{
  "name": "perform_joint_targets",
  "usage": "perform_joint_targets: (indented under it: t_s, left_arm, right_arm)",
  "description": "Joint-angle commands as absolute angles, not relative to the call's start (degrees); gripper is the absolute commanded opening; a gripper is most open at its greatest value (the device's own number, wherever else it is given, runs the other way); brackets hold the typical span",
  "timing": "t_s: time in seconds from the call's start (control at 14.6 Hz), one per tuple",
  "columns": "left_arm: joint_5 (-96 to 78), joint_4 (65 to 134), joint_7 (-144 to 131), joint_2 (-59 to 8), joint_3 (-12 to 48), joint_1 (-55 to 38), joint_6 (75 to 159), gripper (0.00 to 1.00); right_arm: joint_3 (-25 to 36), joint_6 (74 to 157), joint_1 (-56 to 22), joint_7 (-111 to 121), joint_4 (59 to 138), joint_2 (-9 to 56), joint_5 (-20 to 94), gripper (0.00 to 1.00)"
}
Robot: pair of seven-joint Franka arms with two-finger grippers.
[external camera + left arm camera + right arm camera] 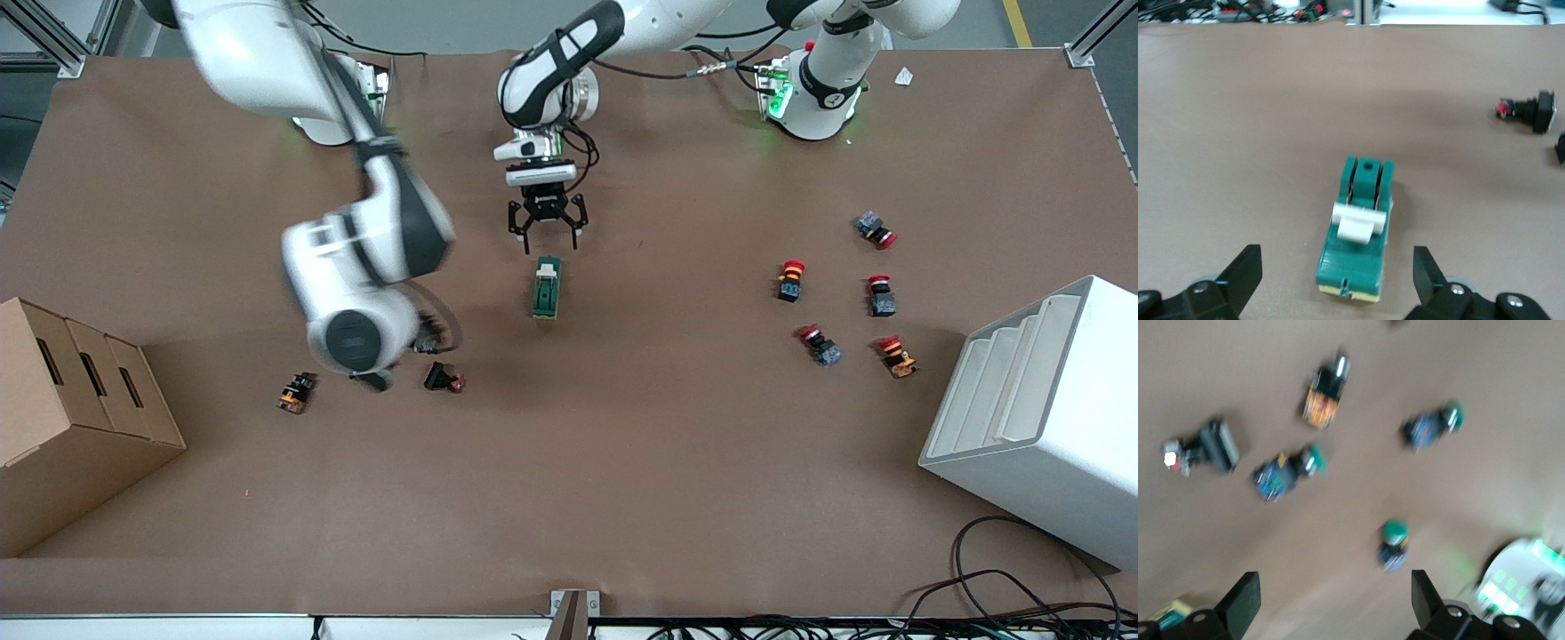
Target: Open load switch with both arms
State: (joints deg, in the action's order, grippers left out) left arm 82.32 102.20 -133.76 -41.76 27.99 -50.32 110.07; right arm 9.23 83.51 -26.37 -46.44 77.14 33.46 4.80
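The load switch (547,287), a dark-green block with a white lever (1355,224), lies flat near the middle of the table. My left gripper (547,233) hangs open just above the switch's end nearest the robot bases. In the left wrist view the load switch (1355,243) lies between the spread fingers (1243,275), untouched. My right gripper (1335,603) is open and holds nothing. It is over a scatter of push buttons toward the right arm's end of the table. In the front view the blurred right wrist (360,333) covers it.
Green-capped push buttons (1288,472) lie under the right hand, and two more buttons (296,393) (443,378) beside it. Several red-capped buttons (836,307) sit toward the left arm's end. A cardboard box (71,418) and a white rack (1040,418) stand at the table's ends.
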Motion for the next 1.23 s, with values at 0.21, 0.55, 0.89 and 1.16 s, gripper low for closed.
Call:
perform_joint_targets:
  t_s: [0.21, 0.55, 0.89, 1.16]
  left_arm:
    - [51.55, 92.73, -101.31, -26.31, 28.30, -41.95, 110.13, 1.00]
    - [28.61, 90.70, -66.78, -12.86, 28.39, -24.39, 107.77, 1.00]
    - [14.26, 90.79, -36.27, -3.79, 26.82, -8.72, 101.61, 1.00]
    - [7.76, 92.63, -13.59, 1.30, 13.74, -9.14, 96.53, 1.00]
  right_arm:
    - [7.91, 87.97, -14.61, -11.57, 79.28, 26.12, -3.25, 1.00]
    - [7.65, 88.07, -6.52, 1.13, 78.84, 22.59, -2.90, 1.00]
    - [8.00, 85.43, -4.93, 2.99, 70.68, 22.94, -3.25, 1.00]
    - [7.47, 84.82, -4.22, 2.02, 70.40, 22.59, -2.20, 1.00]
